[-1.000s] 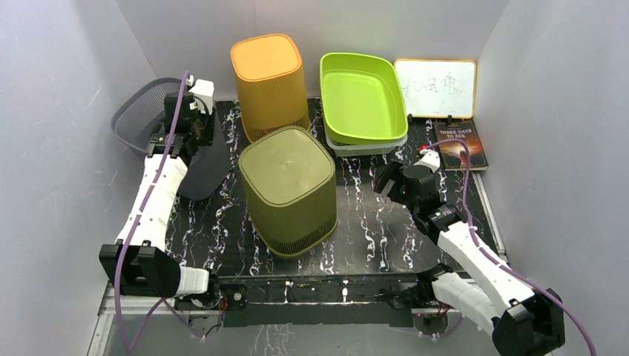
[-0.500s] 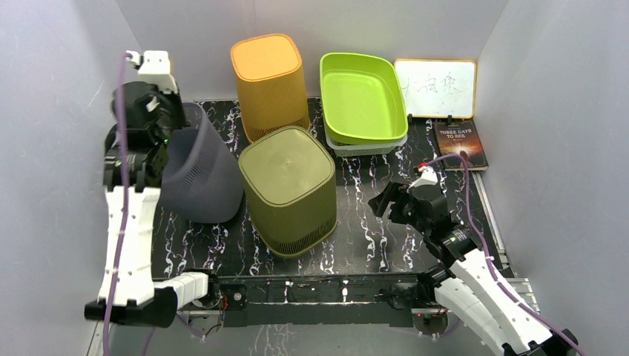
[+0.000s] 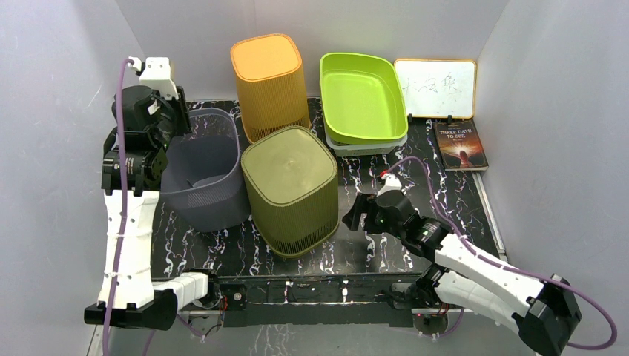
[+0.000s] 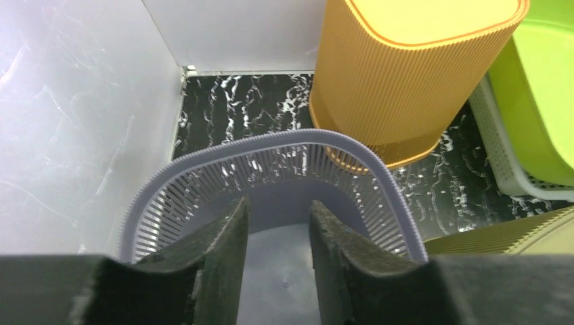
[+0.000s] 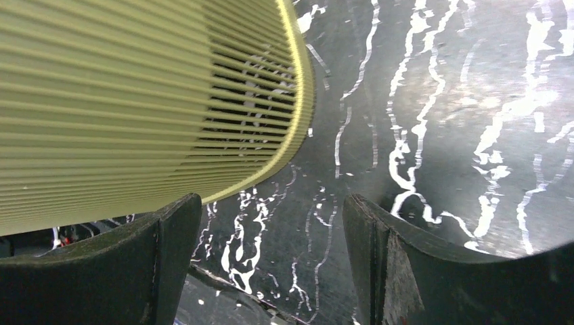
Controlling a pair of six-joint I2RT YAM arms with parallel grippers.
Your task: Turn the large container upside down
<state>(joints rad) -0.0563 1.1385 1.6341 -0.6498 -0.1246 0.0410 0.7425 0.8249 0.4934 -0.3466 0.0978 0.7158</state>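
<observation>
Overhead view, left: a grey basket (image 3: pixel 204 174) stands mouth-up, the left gripper (image 4: pixel 279 257) over its rim, grip unclear. Lower right: the right gripper (image 5: pixel 271 264), fingers spread wide, beside an olive bin (image 3: pixel 289 189).

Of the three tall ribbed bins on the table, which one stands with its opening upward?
The grey bin at the left: its hollow inside shows. The orange bin and the olive bin show closed bottoms on top.

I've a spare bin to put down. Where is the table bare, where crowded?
Bare: right of the olive container, between green tray, book and right gripper; also the near strip. Crowded: grey basket, olive container and orange container packed together.
</observation>
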